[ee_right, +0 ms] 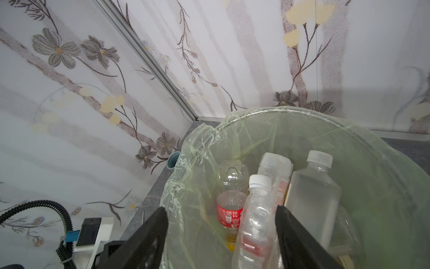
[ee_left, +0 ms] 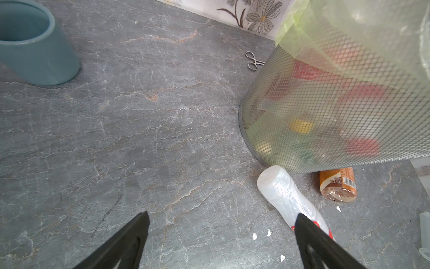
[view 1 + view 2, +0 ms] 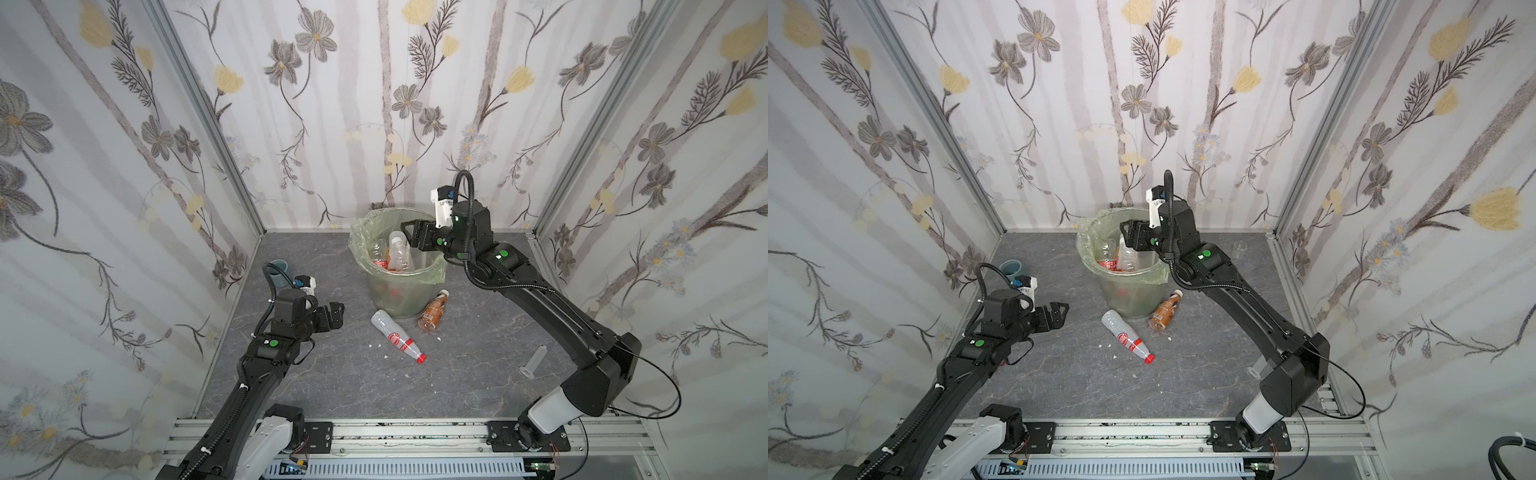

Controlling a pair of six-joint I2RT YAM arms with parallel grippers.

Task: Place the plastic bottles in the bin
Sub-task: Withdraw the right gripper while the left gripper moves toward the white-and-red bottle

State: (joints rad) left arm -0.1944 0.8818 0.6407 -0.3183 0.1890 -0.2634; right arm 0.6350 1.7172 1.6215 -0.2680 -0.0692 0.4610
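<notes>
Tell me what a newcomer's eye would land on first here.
The green-lined bin at the back, stuffed with bottles, with the right gripper open above its mouth. Next, lying on the grey floor beside its base: a red-capped bottle and a brown bottle.

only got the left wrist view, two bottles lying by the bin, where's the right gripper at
Observer: The right gripper is over the mouth of the bin, jaws apart on either side of a white-capped bottle standing inside.
Operator: the one near my jaws, where's its cap end
Observer: That clear bottle lies with its base at the bin and its red cap pointing away from it, toward the front.
Operator: anything i can't see at the back
Observer: A small clear beaker stands near the back right corner.
</notes>
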